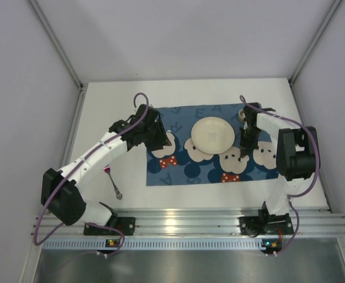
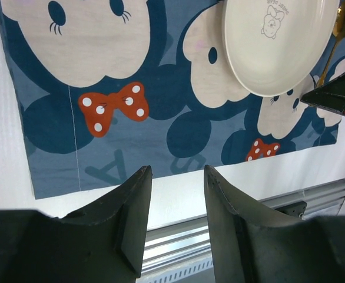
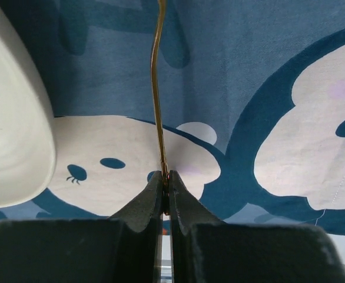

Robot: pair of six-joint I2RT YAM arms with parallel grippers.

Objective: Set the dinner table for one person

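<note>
The white dinner table (image 1: 110,115) carries a blue cartoon-mouse cloth mat (image 1: 184,171). A cream plate (image 1: 212,135) sits on the mat's middle; it also shows in the left wrist view (image 2: 278,44) and the right wrist view (image 3: 10,118). My right gripper (image 1: 244,141) (image 3: 166,175) is shut on the thin handle of a gold spoon (image 3: 156,88), just right of the plate; the spoon's bowl (image 1: 242,113) points to the far edge. My left gripper (image 1: 165,141) (image 2: 177,171) is open and empty above the mat's left part.
A small metal utensil with a pink end (image 1: 112,181) lies on the bare table left of the mat. An aluminium rail (image 1: 184,221) runs along the near edge. White walls enclose the table on three sides.
</note>
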